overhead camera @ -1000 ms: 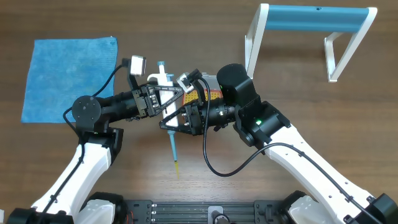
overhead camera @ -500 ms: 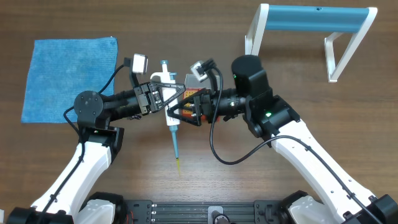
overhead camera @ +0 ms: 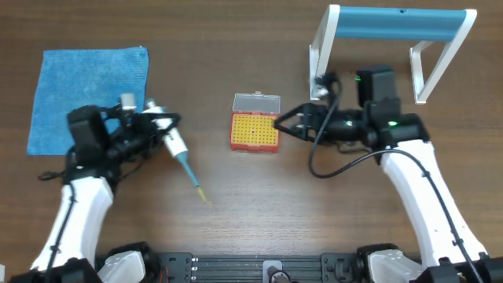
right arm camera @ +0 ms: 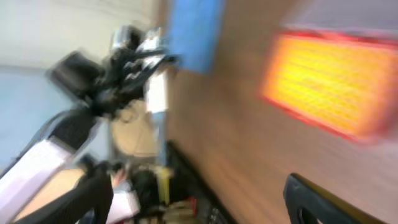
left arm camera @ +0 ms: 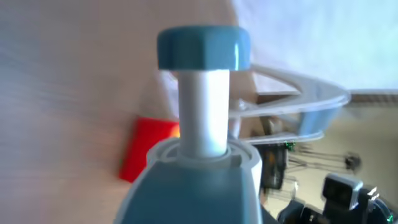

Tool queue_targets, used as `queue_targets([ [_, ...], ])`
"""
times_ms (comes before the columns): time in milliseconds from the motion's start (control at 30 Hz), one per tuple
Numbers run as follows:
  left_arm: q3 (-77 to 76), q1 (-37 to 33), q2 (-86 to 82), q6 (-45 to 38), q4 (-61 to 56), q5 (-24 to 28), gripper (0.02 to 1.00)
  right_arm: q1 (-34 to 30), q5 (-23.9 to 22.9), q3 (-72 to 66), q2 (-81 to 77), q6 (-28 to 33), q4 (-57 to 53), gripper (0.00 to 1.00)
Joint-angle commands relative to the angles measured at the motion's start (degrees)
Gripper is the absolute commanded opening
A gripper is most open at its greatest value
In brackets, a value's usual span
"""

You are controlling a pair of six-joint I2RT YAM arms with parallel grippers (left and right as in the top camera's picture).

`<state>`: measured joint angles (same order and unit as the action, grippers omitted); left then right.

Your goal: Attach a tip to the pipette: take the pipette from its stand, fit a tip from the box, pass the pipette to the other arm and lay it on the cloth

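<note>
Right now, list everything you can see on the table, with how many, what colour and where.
cloth: one, blue, far left of the table
pipette: one, white and blue with a yellow tip, held just right of the cloth
tip box: one, red with yellow tips, mid-table
stand: one, white with a blue bar, far right
table: one, brown wood, under everything
left gripper: one, black, shut on the pipette
right gripper: one, black, open, just right of the tip box
</note>
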<state>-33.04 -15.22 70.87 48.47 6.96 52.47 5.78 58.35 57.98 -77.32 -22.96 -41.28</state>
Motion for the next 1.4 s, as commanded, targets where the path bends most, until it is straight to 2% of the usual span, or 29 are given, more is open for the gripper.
queue_targets([
  [33,-19.5,-8.4,3.2,-22.1,23.1,-8.4,0.027,-1.5,-22.6,0.2,0.5,4.5,-8.7,0.893],
  [133,-33.0,-9.2,9.1,-30.1,37.8,-17.7,0.027,-1.5,-33.5,0.2,0.5,2.3,-8.8,0.895],
  [233,-51.7,-9.1,20.5,-35.9,52.4,-28.5,0.027,-1.5,-41.4,0.2,0.5,0.5,-7.1,0.895],
  [333,-66.4,-9.2,30.8,-38.8,61.2,-33.9,0.027,-1.5,-41.4,0.2,0.5,-0.4,-4.8,0.895],
  [467,-89.2,-9.2,47.3,-40.3,72.5,-46.4,0.027,-1.5,-41.4,0.2,0.5,-2.5,-4.3,0.895],
  [567,-101.9,-8.8,57.8,-44.5,77.5,-53.2,0.027,-1.5,-41.4,0.2,0.5,-4.3,-4.3,0.895],
  [733,-107.8,-7.0,67.2,-51.7,79.9,-62.3,0.027,-1.5,-41.4,0.2,0.5,-8.2,-4.4,0.895],
  [800,-107.6,-5.9,69.2,-53.7,79.5,-67.9,0.029,-1.5,-41.4,0.2,0.5,-9.4,-4.6,0.897],
  [867,-107.2,-5.4,70.2,-54.4,77.6,-67.2,0.027,-1.5,-41.4,0.2,0.5,-10.4,-4.6,0.899],
  [1033,-107.1,-4.9,71.8,-58.5,72.4,-69.0,0.027,-1.5,-41.3,0.2,0.5,-12.0,-4.7,0.897],
  [1233,-107.1,-4.9,73.0,-62.5,66.9,-66.7,0.027,-1.5,-41.4,0.2,0.5,-12.7,-4.7,0.897],
  [1400,-107.1,-5.0,74.4,-65.5,66.5,-57.8,0.029,-1.5,-41.4,0.2,0.5,-12.6,-4.7,0.897],
])
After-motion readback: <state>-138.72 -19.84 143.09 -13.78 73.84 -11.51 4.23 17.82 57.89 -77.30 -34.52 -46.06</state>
